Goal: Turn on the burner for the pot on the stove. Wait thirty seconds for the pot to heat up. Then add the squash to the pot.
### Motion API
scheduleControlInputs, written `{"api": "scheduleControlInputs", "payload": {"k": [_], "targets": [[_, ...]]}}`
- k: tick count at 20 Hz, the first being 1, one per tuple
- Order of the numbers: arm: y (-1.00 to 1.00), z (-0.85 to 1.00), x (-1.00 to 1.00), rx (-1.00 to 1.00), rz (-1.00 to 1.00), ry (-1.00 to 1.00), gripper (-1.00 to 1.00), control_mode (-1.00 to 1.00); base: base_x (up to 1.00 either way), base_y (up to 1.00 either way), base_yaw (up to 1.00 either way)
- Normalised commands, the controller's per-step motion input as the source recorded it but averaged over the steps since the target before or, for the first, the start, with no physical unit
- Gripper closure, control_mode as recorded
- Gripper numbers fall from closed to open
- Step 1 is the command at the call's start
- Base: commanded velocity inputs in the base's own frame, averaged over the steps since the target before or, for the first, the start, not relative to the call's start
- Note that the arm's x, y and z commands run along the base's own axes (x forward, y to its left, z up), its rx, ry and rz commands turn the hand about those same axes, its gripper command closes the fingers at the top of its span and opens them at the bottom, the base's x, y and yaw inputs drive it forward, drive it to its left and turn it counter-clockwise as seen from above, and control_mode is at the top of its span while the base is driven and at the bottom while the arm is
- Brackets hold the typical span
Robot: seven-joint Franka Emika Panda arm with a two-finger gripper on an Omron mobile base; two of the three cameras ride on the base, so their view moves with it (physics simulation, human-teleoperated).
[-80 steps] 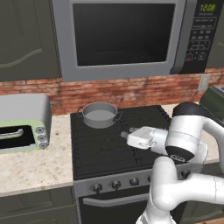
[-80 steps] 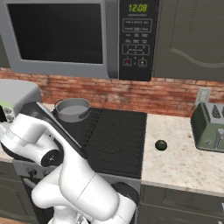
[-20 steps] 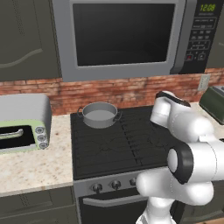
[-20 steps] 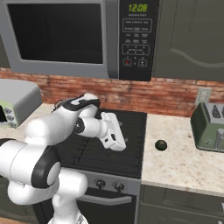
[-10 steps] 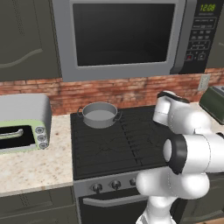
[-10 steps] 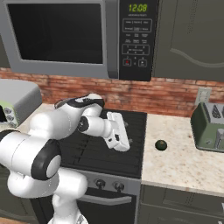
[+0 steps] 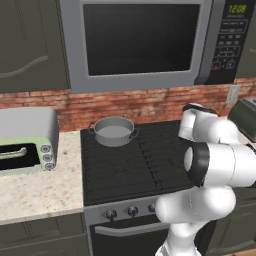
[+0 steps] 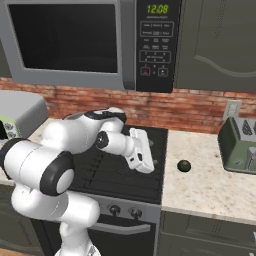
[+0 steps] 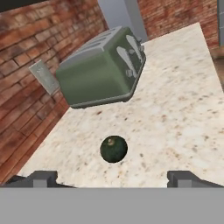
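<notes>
Small dark green round squash (image 9: 113, 149) lies on the speckled beige stone counter (image 9: 183, 122), lower centre of hand view, below the green metal toaster (image 9: 103, 68); two-finger gripper (image 9: 111, 178) fingers spread wide, holding nothing, squash ahead of them

Ahead of my tool (image 9: 112, 178), the squash (image 9: 113, 149) shows a dull, dark green rind on a speckled, stone-like table (image 9: 175, 122). The toaster (image 9: 101, 68) beside it wears smooth, matt green enamel. The pot (image 7: 114, 132) looks like brushed grey metal on the stove (image 7: 130, 165), whose black grates appear matt. The wall (image 8: 165, 107) is rough red brick.
</notes>
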Motion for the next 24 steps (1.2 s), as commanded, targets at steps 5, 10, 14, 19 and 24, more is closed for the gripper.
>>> {"api": "scheduleControlInputs", "payload": {"k": [5, 10, 14, 19, 24], "targets": [[-0.07, 0.0, 0.06, 0.0, -0.13, 0.02, -1.0, -1.0, 0.0, 0.0, 0.0], [-0.06, 0.0, 0.0, 0.0, -0.16, 0.01, -1.0, -1.0, 0.0, 0.0, 0.0], [-0.06, 0.0, 0.02, 0.0, -0.04, 0.0, -1.0, -1.0, 0.0, 0.0, 0.0], [-0.02, -0.07, 0.07, 0.0, 0.0, 0.04, -1.0, -1.0, 0.0, 0.0, 0.0], [-0.02, -0.13, 0.05, 0.0, 0.0, 0.07, -1.0, -1.0, 0.0, 0.0, 0.0]]}}
